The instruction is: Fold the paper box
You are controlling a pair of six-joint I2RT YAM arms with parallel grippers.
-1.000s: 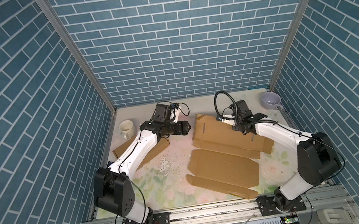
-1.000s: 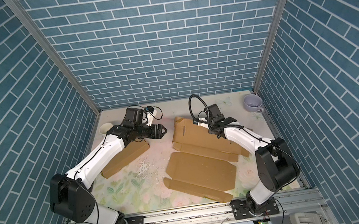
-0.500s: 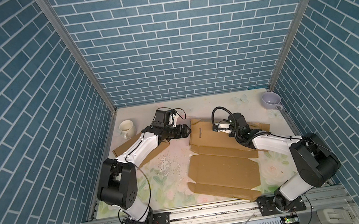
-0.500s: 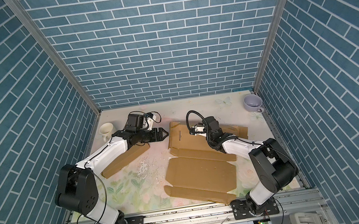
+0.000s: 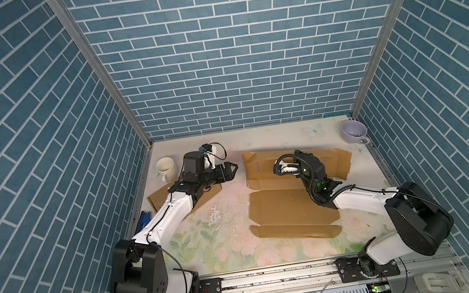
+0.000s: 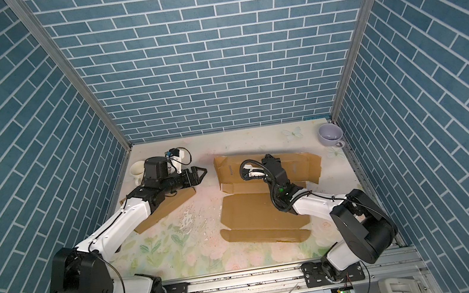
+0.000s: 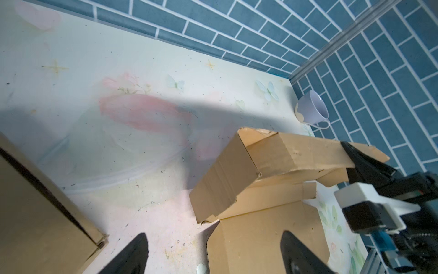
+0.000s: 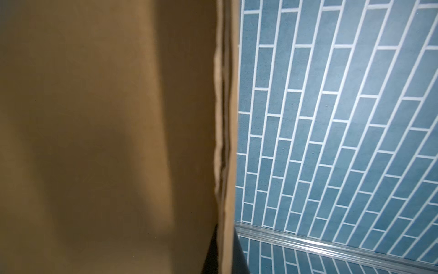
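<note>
The paper box point(image 5: 282, 209) point(image 6: 252, 213) is a brown cardboard blank lying mostly flat right of centre in both top views. Its rear panel and left end flap point(image 7: 225, 180) are lifted off the table. My right gripper point(image 5: 299, 153) point(image 6: 268, 157) point(image 8: 225, 251) is shut on the top edge of that rear panel point(image 8: 94, 118); the left wrist view also shows the right gripper point(image 7: 349, 153) pinching it. My left gripper point(image 5: 233, 166) point(image 6: 203, 172) point(image 7: 214, 237) hovers open just left of the box, holding nothing.
A cream mug point(image 5: 165, 168) stands at the back left and a lilac cup point(image 5: 354, 132) at the back right corner. A second flat cardboard piece point(image 5: 157, 197) lies under my left arm. White crumbs point(image 5: 215, 215) dot the table's middle.
The box has turned from a diagonal lie to square with the table as my right gripper swung its rear panel round. My left jaws have spread wider and drawn back slightly to the left.
</note>
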